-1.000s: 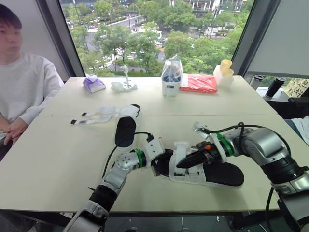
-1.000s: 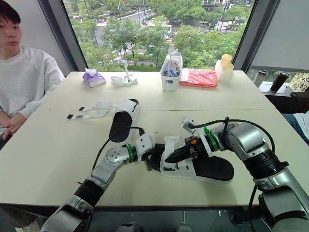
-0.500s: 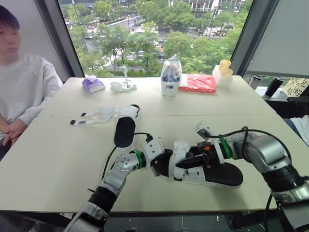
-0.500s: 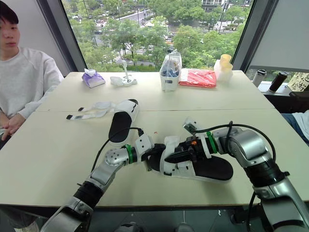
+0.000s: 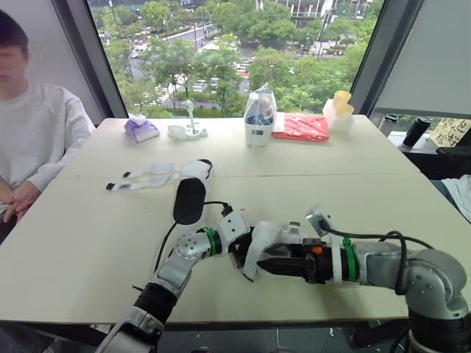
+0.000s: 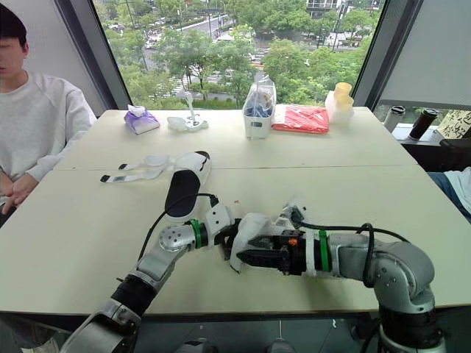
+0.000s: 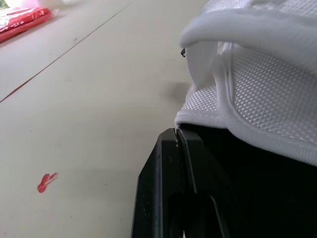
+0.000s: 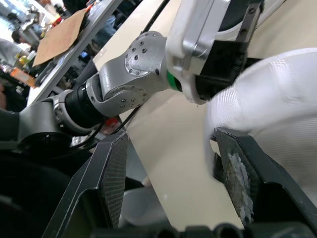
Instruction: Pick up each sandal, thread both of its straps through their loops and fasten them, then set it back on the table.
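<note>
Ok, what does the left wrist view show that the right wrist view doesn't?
Left wrist, not right wrist: a red smudge on the table and a red packet farther off. Right wrist, not left wrist: the left arm with its green ring, and the right gripper, open beside the sandal's white strap. Both: that white strap and the table.

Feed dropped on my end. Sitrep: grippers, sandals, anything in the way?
Right gripper open at near sandal. Left gripper against its black sole, grip unclear. Far sandal flat on table, straps loose. Nothing in the way.
</note>
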Controlling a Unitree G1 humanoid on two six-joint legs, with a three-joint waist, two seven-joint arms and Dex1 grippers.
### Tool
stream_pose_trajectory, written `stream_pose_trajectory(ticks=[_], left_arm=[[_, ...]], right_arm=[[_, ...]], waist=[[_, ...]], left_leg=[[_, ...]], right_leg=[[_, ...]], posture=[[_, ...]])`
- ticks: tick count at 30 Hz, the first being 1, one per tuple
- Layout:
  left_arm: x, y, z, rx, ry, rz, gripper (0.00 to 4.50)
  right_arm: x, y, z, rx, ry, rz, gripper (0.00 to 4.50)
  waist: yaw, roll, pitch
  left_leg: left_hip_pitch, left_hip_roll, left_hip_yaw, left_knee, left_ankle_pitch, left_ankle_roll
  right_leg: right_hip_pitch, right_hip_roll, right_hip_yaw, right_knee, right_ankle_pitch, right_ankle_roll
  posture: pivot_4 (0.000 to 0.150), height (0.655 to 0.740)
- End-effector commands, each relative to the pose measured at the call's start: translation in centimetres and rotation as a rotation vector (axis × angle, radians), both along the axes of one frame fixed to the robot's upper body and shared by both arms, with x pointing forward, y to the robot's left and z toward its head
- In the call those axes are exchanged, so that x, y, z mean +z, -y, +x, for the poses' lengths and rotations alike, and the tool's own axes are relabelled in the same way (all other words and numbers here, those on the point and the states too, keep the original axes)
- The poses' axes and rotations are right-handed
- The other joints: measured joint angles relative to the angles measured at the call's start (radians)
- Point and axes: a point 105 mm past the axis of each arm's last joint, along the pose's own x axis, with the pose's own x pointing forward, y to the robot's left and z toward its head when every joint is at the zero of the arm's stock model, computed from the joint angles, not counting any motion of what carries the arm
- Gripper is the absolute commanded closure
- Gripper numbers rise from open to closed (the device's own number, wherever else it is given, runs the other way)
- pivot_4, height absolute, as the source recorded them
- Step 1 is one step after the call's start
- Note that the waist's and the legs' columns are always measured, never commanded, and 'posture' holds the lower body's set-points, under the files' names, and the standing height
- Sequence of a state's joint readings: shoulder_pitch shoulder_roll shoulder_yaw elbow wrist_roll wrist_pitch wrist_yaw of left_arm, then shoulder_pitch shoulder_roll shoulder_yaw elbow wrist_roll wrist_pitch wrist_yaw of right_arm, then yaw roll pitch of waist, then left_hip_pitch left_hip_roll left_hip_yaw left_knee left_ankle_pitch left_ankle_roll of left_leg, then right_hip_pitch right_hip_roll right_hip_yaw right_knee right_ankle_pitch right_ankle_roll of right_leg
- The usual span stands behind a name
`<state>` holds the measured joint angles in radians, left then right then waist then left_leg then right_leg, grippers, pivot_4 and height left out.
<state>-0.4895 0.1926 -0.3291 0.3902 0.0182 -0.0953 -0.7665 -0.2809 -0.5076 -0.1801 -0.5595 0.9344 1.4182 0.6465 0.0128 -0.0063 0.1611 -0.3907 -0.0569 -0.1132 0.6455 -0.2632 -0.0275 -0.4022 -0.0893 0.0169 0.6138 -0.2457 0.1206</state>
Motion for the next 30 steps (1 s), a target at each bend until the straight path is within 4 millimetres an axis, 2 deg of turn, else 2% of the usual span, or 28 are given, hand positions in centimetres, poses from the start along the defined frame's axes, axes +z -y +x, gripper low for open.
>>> stream_pose_trajectory(ticks=[1,12,16,19,24,27,30], left_arm=[[-4.9,-1.6,-0.9,0.034,-0.169,0.116,4.50],[-5.1,-1.4,-1.0,0.025,-0.171,0.118,4.50],[-5.1,-1.3,-1.0,0.020,-0.170,0.122,4.50],[-5.2,-1.2,-1.0,0.018,-0.170,0.122,4.50],[-5.2,-1.1,-1.0,0.014,-0.172,0.123,4.50],[-5.3,-1.2,-0.9,0.020,-0.173,0.121,4.50],[-5.4,-1.5,-0.7,0.040,-0.175,0.117,4.50]], right_arm=[[0.0,0.1,0.1,-0.038,0.060,-0.048,1.54],[-1.0,-0.9,-0.5,-0.095,0.058,-0.029,1.54],[-1.0,-2.2,-1.0,-0.081,0.023,0.046,1.54],[-1.5,-3.1,-1.5,-0.054,0.004,0.037,1.54],[-2.0,-3.5,-0.5,-0.066,0.014,-0.021,1.54],[-2.3,-3.8,-0.2,-0.055,0.007,-0.048,2.38],[-2.3,-4.1,-0.2,-0.047,-0.018,-0.036,3.93]], waist=[[0.000,0.000,0.000],[0.000,-0.001,-0.001],[0.000,-0.001,-0.001],[0.000,-0.001,-0.001],[0.000,-0.001,-0.001],[0.001,-0.001,-0.001],[0.000,-0.001,-0.001]], left_leg=[[0.000,0.000,0.000,0.000,0.000,0.000],[0.000,0.000,0.000,0.000,0.000,0.000],[0.001,0.000,0.000,0.000,0.000,0.000],[0.001,0.000,0.000,0.000,0.000,0.000],[0.001,0.000,-0.001,0.000,0.000,0.000],[0.001,0.000,-0.001,0.000,0.000,0.000],[0.001,0.000,-0.001,0.000,0.000,0.000]], right_leg=[[0.000,0.000,0.000,0.000,0.000,0.000],[0.001,0.000,0.000,0.000,0.000,0.000],[0.001,0.000,0.000,0.000,0.000,0.000],[0.001,0.000,0.000,0.000,0.000,0.000],[0.001,0.000,0.000,0.000,-0.001,-0.001],[0.001,0.000,0.000,0.000,-0.001,-0.001],[0.002,0.000,-0.001,0.000,-0.001,-0.001]], posture=[[0.150,0.7400],[0.150,0.7400],[0.150,0.7400],[0.150,0.7400],[0.150,0.7400],[0.150,0.7400],[0.150,0.7400]])
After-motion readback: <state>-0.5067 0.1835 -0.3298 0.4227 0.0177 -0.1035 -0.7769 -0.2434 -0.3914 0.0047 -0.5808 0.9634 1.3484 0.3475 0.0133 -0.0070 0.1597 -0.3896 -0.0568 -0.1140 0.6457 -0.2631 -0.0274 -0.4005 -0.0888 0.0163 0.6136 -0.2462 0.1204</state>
